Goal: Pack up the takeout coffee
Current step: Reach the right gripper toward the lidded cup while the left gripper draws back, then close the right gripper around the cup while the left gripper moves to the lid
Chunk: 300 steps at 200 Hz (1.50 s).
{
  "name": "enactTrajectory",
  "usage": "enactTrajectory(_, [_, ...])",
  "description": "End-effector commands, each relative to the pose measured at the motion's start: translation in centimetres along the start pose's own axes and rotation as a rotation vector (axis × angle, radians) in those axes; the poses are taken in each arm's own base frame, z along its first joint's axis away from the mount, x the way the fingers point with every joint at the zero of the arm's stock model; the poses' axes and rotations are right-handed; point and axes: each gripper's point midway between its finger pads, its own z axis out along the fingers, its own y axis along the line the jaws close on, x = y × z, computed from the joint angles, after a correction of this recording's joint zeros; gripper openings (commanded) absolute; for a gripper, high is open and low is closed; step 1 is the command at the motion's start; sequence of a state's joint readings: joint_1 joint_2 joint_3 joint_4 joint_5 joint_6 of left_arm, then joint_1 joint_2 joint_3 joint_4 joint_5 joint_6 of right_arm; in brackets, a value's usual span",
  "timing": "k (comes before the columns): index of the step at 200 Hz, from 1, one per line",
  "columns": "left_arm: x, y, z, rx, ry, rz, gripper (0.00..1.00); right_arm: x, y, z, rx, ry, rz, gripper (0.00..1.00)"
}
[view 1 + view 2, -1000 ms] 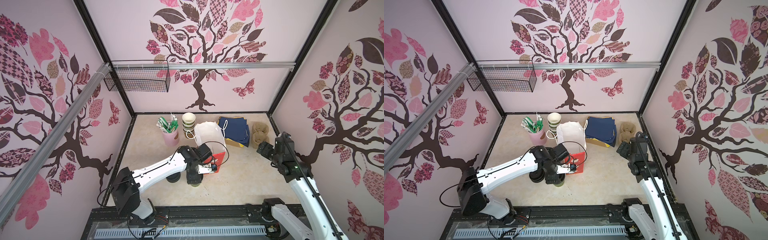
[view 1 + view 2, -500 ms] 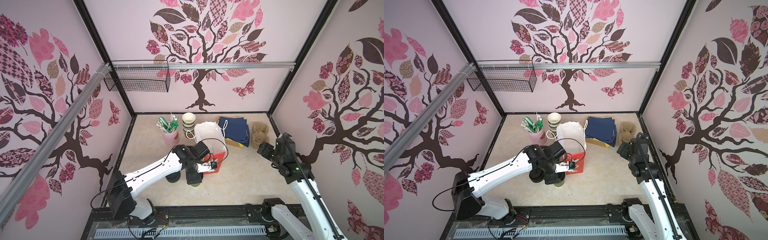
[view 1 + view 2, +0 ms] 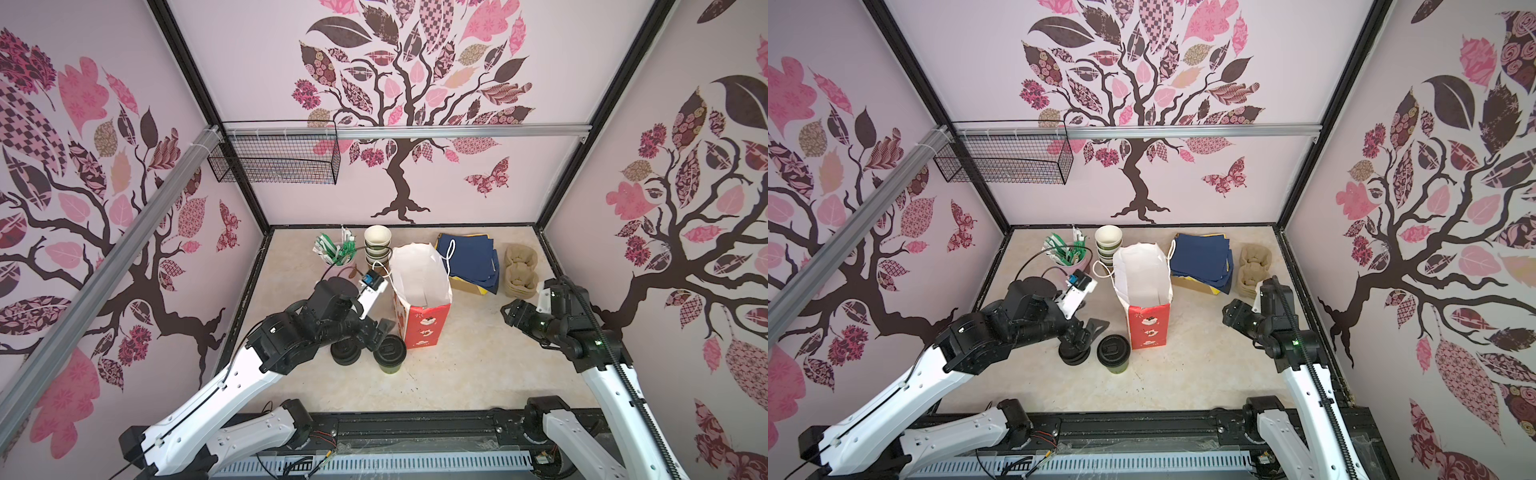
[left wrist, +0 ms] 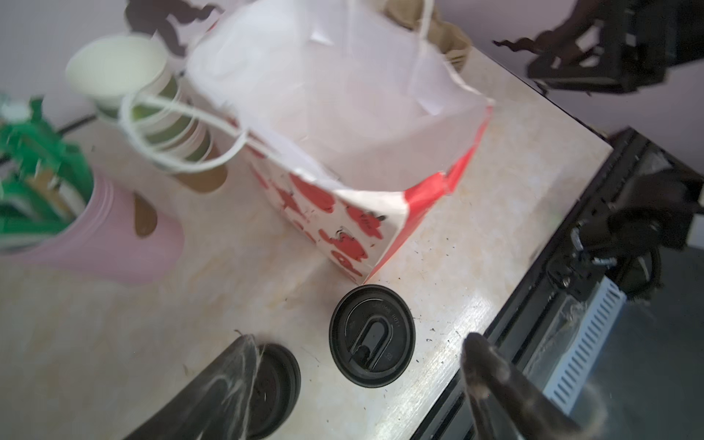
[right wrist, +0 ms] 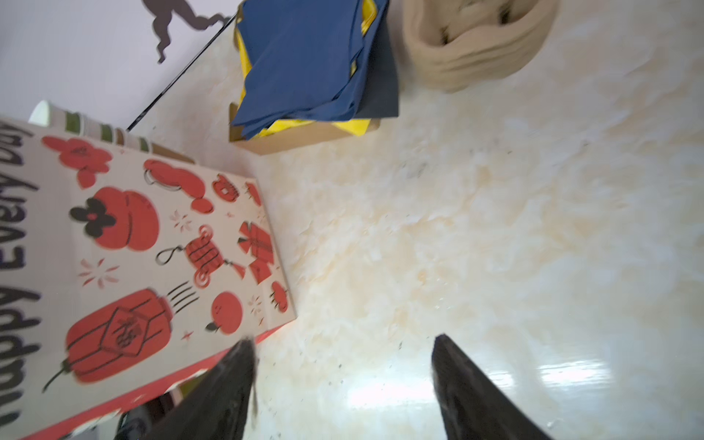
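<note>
Paper bag point(image 5: 114, 247) reads, seemingly, "Happy Every Day".

One takeout cup point(image 3: 389, 368) green, lid point(image 4: 371, 335) black; paper bag point(image 5: 144, 247) white inside, red base, outer face white with red lantern and flower prints; straw cup point(image 4: 114, 240) pink, straws point(image 4: 34, 171) green-white; tabletop point(image 3: 478, 365) cream, marbled; flat bags point(image 3: 469, 257) navy over yellow.

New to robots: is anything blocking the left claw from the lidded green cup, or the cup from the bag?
Nothing visible. The open left gripper hangs by the cup, the lid stack sits aside, and the open bag stands beside it.
</note>
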<state>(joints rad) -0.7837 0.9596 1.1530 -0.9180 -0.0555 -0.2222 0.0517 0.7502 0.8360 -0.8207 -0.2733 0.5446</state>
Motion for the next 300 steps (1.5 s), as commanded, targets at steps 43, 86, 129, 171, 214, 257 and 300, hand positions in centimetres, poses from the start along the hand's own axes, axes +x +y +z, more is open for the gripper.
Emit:
enactTrajectory(43, [5.9,5.1,1.8,-0.007,0.087,-0.563,0.87,7.5,3.1,0.5,-0.206,0.278,0.087,0.67])
enactTrajectory(86, [6.7,6.3,2.6,0.025,0.123,-0.675,0.87,9.0,3.0,1.1,-0.232,0.330,0.131,0.65])
enactTrajectory(129, [6.5,7.2,2.5,0.001,0.101,-0.747,0.87,10.9,6.1,3.5,-0.226,0.404,0.034,0.66])
enactTrajectory(171, [6.5,6.6,2.8,0.047,0.120,-0.793,0.84,15.4,10.0,3.5,-0.256,0.520,-0.045,0.68])
enactTrajectory(214, [6.8,4.7,3.6,0.165,0.186,-0.786,0.75,16.9,9.7,2.5,-0.378,0.548,0.082,0.58])
enactTrajectory(257, [7.5,3.2,5.0,0.237,0.203,-0.764,0.75,17.4,11.4,2.8,-0.446,0.527,0.135,0.56])
enactTrajectory(300, [8.7,3.5,6.4,0.230,0.237,-0.720,0.71,19.2,13.2,3.7,-0.492,0.488,0.133,0.62])
